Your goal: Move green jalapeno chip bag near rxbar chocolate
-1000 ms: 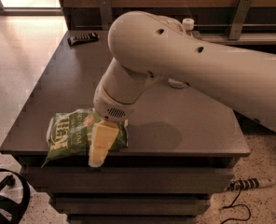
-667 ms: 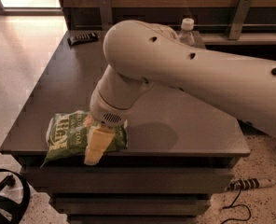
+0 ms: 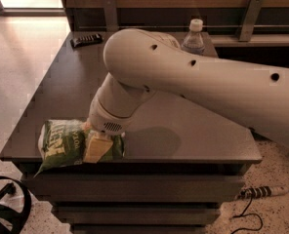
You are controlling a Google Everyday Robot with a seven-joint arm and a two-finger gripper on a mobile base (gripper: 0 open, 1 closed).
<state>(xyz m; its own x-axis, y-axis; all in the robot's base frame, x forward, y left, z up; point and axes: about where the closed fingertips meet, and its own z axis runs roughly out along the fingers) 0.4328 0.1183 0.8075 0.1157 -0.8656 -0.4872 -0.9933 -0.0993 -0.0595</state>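
The green jalapeno chip bag lies flat at the front left corner of the dark table. My gripper points down onto the bag's right end and touches it, and the big white arm hides what lies under it. The rxbar chocolate, a small black bar, lies at the table's far left corner, well away from the bag and the gripper.
A clear plastic bottle with a white cap stands right of the table's middle, partly behind my arm. A wooden bench runs behind the table. A black round object and a cable lie on the floor in front.
My arm has swung left and lower over the table. The gripper has moved down onto the bag's right end. The bag has moved a little to the left.
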